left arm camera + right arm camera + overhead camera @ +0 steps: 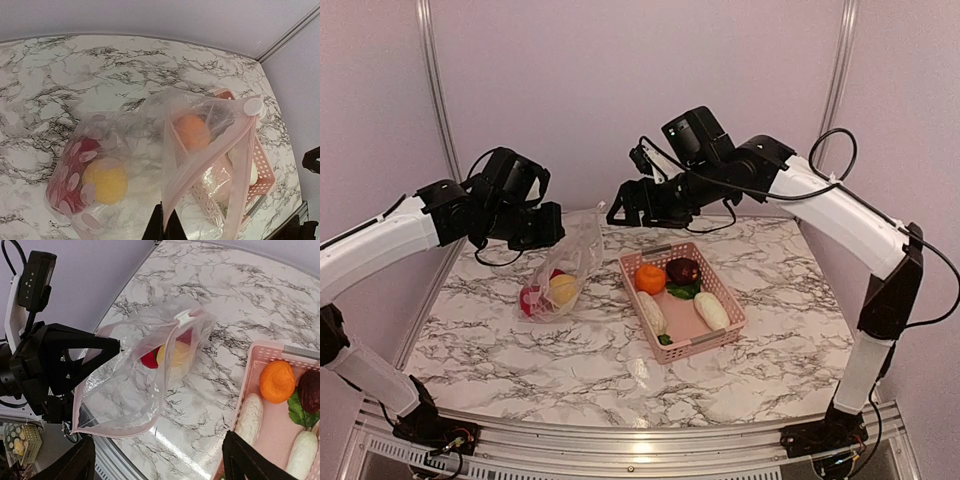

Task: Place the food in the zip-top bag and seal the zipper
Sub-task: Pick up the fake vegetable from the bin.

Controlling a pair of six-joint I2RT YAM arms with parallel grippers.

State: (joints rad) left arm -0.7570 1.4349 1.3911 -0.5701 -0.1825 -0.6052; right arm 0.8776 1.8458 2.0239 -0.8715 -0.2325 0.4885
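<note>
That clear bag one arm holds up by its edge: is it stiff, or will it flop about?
Probably floppy: the zip-top bag hangs creased and sagging from the left gripper, which pinches one edge. Likely bottom-heavy, since the yellow ball and red toy fruit weigh down its lower end. The thin film looks slippery, so it might slide out.

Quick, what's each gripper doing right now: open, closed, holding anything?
Left gripper: closed, pinching the edge of the zip-top bag.
Right gripper: open, holding nothing.
</note>
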